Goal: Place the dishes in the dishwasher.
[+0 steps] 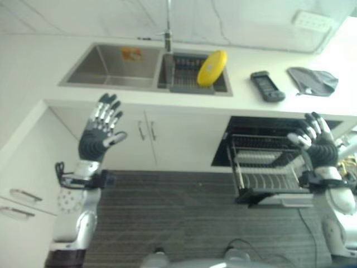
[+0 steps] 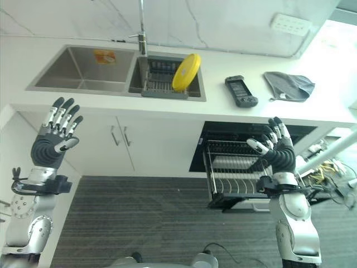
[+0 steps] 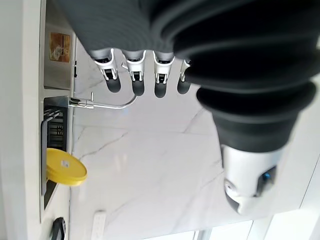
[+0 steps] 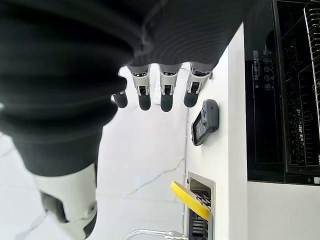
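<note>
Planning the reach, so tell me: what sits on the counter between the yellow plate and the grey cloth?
A dark handheld device lies flat on the counter between the yellow plate and the grey cloth, seen in both eye views.

Arms silver-grey, rounded shells. Left hand (image 1: 102, 129) and right hand (image 2: 274, 147) — silver fingers, dark tips. Dark ribbed covers at wrists.

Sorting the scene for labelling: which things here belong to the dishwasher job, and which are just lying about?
Job: yellow plate, sink rack, dishwasher rack, left hand and right hand, both open.
Lying about: black controller, grey cloth, faucet.
</note>
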Controlling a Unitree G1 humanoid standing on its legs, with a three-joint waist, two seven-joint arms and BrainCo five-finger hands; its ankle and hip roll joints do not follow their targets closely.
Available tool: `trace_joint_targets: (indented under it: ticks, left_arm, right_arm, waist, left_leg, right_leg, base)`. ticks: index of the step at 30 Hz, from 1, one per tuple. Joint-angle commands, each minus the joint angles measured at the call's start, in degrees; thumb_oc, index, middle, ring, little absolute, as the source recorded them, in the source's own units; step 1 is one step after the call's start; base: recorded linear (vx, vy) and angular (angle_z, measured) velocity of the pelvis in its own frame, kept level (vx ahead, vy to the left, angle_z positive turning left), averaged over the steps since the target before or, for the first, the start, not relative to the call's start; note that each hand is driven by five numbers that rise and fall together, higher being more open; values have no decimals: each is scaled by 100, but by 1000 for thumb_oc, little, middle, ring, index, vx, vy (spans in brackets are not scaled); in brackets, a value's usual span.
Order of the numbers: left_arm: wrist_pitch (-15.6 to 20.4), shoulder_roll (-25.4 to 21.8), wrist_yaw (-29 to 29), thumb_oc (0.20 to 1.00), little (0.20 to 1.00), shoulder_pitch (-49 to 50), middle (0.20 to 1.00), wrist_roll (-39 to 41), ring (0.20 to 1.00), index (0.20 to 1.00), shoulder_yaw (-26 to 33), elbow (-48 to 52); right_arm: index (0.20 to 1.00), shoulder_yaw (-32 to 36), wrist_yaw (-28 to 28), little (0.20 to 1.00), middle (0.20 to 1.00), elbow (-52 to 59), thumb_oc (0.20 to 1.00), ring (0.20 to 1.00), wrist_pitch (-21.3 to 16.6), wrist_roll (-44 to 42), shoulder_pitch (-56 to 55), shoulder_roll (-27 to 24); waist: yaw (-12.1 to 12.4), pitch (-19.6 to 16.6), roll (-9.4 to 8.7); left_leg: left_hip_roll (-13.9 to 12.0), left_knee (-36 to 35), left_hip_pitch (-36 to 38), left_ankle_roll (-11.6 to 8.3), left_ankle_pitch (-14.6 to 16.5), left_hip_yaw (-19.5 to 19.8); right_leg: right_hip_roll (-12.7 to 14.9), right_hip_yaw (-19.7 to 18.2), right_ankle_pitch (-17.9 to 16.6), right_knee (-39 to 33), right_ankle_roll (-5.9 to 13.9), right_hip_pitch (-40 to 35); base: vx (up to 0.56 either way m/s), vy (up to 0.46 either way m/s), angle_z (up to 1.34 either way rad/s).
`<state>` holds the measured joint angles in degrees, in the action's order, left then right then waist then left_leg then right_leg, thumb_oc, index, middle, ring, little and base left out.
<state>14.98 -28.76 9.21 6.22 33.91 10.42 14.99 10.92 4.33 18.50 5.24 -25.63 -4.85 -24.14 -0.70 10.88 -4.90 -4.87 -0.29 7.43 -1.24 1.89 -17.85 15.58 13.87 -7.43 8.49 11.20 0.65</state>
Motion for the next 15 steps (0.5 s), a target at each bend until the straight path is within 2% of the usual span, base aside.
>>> trace_joint_targets:
  ticks: [1, 3, 5, 8, 12, 15]
  left_arm:
    - [350, -40, -256, 1000, 1000, -406, 1000, 165, 1000, 1000, -28, 315]
    - [419, 29, -347, 1000, 1000, -563, 1000, 110, 1000, 1000, -152, 194]
    - [319, 134, -154, 1000, 1000, -483, 1000, 548, 1000, 1000, -85, 209]
    - [302, 291, -142, 1000, 1000, -367, 1000, 479, 1000, 1000, -139, 323]
    - [178, 320, -203, 1000, 1000, -361, 1000, 655, 1000, 1000, -143, 369]
    - [132, 352, -123, 1000, 1000, -259, 1000, 703, 1000, 1000, -78, 484]
  right_arm:
    - [1000, 128, 99, 1000, 1000, 161, 1000, 1000, -540, 187, 379, -346]
    - [1000, 98, 220, 1000, 1000, 93, 1000, 1000, -614, 271, 394, -449]
    - [1000, 218, 234, 1000, 1000, 146, 1000, 1000, -556, 163, 348, -521]
    - [1000, 183, 250, 1000, 1000, 175, 1000, 1000, -575, 206, 293, -472]
    - [1000, 202, 227, 1000, 1000, 178, 1000, 1000, -440, 412, 312, -570]
    - [1000, 229, 31, 1000, 1000, 191, 1000, 1000, -350, 417, 334, -599]
  waist:
    - [-53, -29, 206]
    - [-105, 27, 207]
    - [-133, -11, 276]
    - [-194, -71, 344]
    - [-243, -19, 368]
    - [-236, -54, 402]
  left_leg:
    - [94, 49, -49, -32, 88, 659]
    - [141, 354, -262, -59, 101, 782]
    - [207, 299, -215, -40, 84, 800]
    - [207, 253, -78, -72, 89, 835]
    - [82, 716, -221, -192, 115, 692]
    - [28, 396, -108, -192, 52, 635]
  right_leg:
    - [-1132, -10, 1008, 119, -482, -273]
    - [-1178, -240, 1033, -71, -611, -371]
    - [-1323, -277, 1133, -201, -722, -499]
    - [-1379, -365, 1151, -357, -792, -663]
    - [-1375, -338, 1221, -294, -884, -778]
    - [-1342, -236, 1250, -313, -843, -821]
  base:
    - [-23, -176, -28]
    - [5, -200, -5]
    - [76, -187, 10]
    - [104, -147, -2]
    - [81, -75, 1]
    - [79, 7, 10]
